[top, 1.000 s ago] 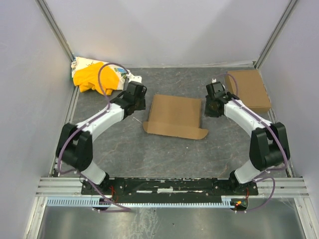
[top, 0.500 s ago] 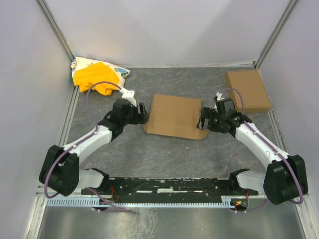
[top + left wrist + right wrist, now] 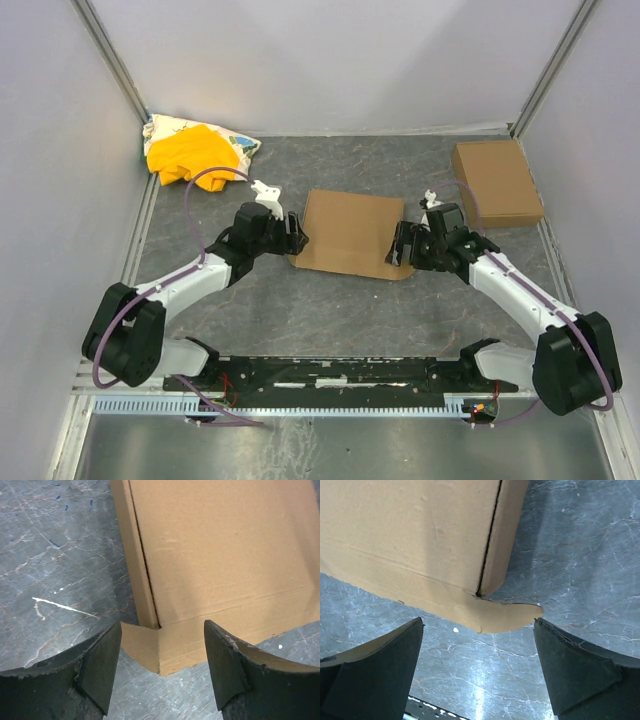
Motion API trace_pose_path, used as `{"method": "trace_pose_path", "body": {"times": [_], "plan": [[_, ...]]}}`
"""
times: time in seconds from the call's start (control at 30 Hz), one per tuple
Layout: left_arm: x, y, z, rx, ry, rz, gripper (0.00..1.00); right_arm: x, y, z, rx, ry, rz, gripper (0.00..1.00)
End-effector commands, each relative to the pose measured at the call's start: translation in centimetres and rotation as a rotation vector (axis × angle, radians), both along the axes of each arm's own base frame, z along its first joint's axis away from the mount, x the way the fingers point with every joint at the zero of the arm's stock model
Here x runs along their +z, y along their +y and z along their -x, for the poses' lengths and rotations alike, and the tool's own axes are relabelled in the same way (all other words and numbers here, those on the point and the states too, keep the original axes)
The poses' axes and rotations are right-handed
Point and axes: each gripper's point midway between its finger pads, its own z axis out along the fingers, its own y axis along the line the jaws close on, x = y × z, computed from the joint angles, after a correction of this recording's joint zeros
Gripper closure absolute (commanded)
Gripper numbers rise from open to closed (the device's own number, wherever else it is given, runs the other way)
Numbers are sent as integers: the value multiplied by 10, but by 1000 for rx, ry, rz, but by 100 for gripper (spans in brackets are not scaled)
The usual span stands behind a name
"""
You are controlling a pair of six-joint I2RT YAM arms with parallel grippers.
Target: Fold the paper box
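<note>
I hold both arms low, reaching in from the near corners toward the middle. My left arm (image 3: 185, 285) slants far and rightward, and my left gripper (image 3: 291, 232) points right with its jaws spread wide. My right arm (image 3: 515, 290) mirrors it, slanting far and leftward. My right gripper (image 3: 402, 245) faces left, its jaws even wider apart. The two grippers point at each other, well apart.

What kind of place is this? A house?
Probably a robot test booth: plain walls box in a grey table, and the left arm and right arm share one base plate.
</note>
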Motion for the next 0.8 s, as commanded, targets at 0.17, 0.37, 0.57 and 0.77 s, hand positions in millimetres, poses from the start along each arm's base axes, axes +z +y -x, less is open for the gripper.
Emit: {"method": "trace_pose_path", "body": {"times": [0.17, 0.37, 0.57, 0.77], "plan": [[-2, -13, -7, -62, -28, -11, 27, -5, 16, -5, 45, -24, 84, 1], [-8, -18, -7, -82, -19, -14, 28, -16, 21, -3, 57, -9, 118, 1], [-6, -25, -5, -103, -25, 7, 28, -14, 22, -2, 58, -33, 121, 1], [-10, -39, 1, -156, -7, 38, 29, -9, 35, -2, 96, -48, 72, 1]]}}
